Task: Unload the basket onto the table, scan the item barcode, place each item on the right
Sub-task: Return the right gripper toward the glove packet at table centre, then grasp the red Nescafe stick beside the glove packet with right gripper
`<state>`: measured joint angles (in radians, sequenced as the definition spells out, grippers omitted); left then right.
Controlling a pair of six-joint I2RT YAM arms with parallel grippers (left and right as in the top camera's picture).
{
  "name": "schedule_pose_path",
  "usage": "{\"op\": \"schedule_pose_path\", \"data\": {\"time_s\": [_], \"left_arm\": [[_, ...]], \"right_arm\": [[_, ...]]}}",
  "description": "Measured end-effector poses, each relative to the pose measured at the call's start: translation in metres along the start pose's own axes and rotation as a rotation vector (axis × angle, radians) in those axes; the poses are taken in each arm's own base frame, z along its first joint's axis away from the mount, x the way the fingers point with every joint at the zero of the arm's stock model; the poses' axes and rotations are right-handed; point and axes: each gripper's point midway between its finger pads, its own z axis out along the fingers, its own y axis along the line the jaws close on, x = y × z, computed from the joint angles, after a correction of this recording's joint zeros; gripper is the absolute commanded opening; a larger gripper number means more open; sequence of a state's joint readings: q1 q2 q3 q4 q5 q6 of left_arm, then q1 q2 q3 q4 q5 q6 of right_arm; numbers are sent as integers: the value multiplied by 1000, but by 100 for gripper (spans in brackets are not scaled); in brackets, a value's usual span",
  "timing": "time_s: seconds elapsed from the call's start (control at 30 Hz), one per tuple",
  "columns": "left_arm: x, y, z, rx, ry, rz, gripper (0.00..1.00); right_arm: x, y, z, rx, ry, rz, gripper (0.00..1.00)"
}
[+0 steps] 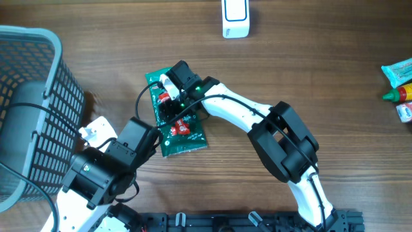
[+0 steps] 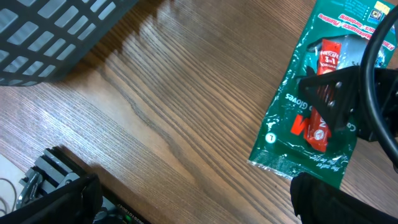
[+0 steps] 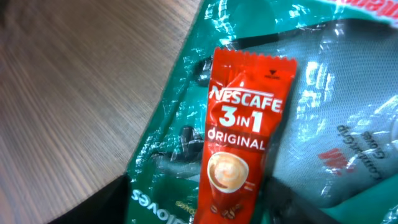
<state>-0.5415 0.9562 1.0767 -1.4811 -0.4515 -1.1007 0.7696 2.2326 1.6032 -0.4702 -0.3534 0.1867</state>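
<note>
1. Left wrist view shows the left gripper (image 2: 189, 190), the thing closest to the robot. Its two fingers are spread very wide and nothing is between them. It hangs high over the bare table (image 2: 186, 93), just beside the green pack. I think it is there so it does not block the other arm.
2. Next comes the green glove pack (image 2: 283, 106). It lies flat on the table, like a mat under the item.
3. On top of the pack lies the red coffee stick (image 3: 239, 137). I think this is the thing to scan, because the other arm is right over it. Its name side faces up and I see no barcode there, so the barcode may be underneath.
4. The right gripper (image 3: 202, 205) points down at the stick. Its jaws are partly apart, with one finger on each side of the stick's lower end. They are not pinching it yet. Standing like that, one squeeze could catch the stick by its thin sides.
5. The grey basket (image 1: 64, 109) stands at the left side of the table. It may be for things already scanned.
6. Farthest away is the white scanner (image 1: 235, 18), well apart from the stick, so the stick must be carried there. Some tubes (image 1: 399, 71) lie at the right edge.
</note>
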Motion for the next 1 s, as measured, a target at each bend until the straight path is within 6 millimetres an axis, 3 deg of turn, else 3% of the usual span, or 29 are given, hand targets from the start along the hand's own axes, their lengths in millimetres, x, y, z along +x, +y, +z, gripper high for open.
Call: {"op": "schedule_pose_path", "data": {"time_s": [0.07,0.13,0.17,0.23,0.3,0.33,0.43,0.53,0.73,0.83,1.0], "left_arm": [[0,0,0,0,0,0,100],[0,0,0,0,0,0,100],[0,0,0,0,0,0,100],[0,0,0,0,0,0,100],[0,0,0,0,0,0,100],[0,0,0,0,0,0,100],[0,0,0,0,0,0,100],[0,0,0,0,0,0,100],[0,0,0,0,0,0,100],[0,0,0,0,0,0,100],[0,0,0,0,0,0,100]], "right_arm": [[5,-2,0,7,18,9,27],[10,-5,1,19,39,16,17],[12,-9,1,43,47,30,16],[16,-15,0,78,60,53,36],[18,-16,0,92,66,66,39],[17,-15,-1,101,64,68,37],[17,-18,-1,131,63,70,15],[19,-28,-3,190,61,99,5],[25,-39,-12,258,91,175,4],[33,-54,-26,281,137,247,4],[40,-73,-67,106,195,446,4]]}}
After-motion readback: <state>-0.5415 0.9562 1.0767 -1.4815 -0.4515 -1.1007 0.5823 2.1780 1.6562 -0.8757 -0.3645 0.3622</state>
